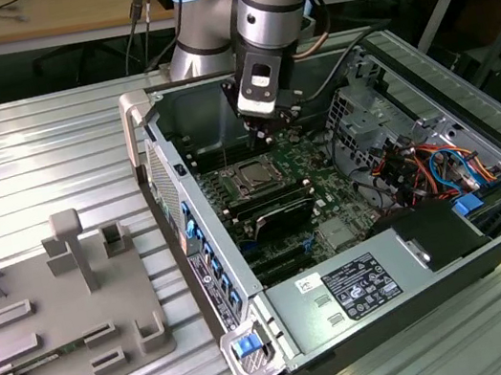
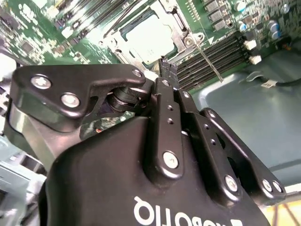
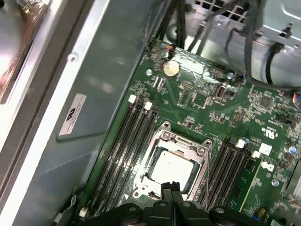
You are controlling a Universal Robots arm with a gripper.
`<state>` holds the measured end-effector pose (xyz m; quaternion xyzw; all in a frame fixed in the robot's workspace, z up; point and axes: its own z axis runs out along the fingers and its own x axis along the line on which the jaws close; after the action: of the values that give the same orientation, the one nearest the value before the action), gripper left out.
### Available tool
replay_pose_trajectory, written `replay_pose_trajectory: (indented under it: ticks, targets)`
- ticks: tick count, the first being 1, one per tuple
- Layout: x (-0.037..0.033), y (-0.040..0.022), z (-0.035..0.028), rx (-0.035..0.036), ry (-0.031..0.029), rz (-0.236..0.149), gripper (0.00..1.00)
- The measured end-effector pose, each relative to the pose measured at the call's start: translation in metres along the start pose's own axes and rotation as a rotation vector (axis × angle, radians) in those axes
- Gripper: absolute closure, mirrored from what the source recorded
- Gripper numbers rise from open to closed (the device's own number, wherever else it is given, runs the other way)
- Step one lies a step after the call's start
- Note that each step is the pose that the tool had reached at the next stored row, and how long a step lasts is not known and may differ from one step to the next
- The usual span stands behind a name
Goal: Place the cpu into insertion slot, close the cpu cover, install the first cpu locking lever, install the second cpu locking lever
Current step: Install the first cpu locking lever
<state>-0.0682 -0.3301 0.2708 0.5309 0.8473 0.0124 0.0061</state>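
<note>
And here we are inside the open computer case, which lies on the ribbed metal table. The arm reaches down into it, and the gripper hangs over the middle of the green motherboard. The fingers are pressed tight together with nothing between them, and both wrist views show just a thin seam where they meet.

Right under those tips is the insertion slot, at the centre of the board between two banks of long black memory slots. The cpu is in it, pale metal top facing up, sitting flat and square. The cpu cover lies down over it, its silver frame ringing the chip.

In the second wrist view a thin silver rod slants out from the socket's corner across the memory slots; whether it is latched I cannot tell. From the exterior view the tips look just clear of the socket.

Towards the table's edge on the exterior view's left, a grey fixture plate lies well apart from the case.
</note>
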Motion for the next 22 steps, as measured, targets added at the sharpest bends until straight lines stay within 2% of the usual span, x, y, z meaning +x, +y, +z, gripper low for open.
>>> replay_pose_trajectory:
  ticks: [1, 8, 15, 19, 20, 22]
  targets:
    - [0.0001, -0.0002, 0.0006, 0.0000, 0.0011, -0.033, 0.89]
    - [0.0084, -0.0173, 0.0010, -0.0008, 0.0040, -0.054, 0.89]
    - [0.0139, -0.0286, 0.0012, -0.0007, 0.0048, -0.078, 0.89]
    - [0.0186, -0.0385, 0.0012, -0.0006, 0.0052, -0.095, 0.89]
    - [0.0200, -0.0412, 0.0015, -0.0006, 0.0057, -0.109, 0.89]
    - [0.0200, -0.0413, 0.0034, -0.0003, 0.0076, -0.174, 0.89]
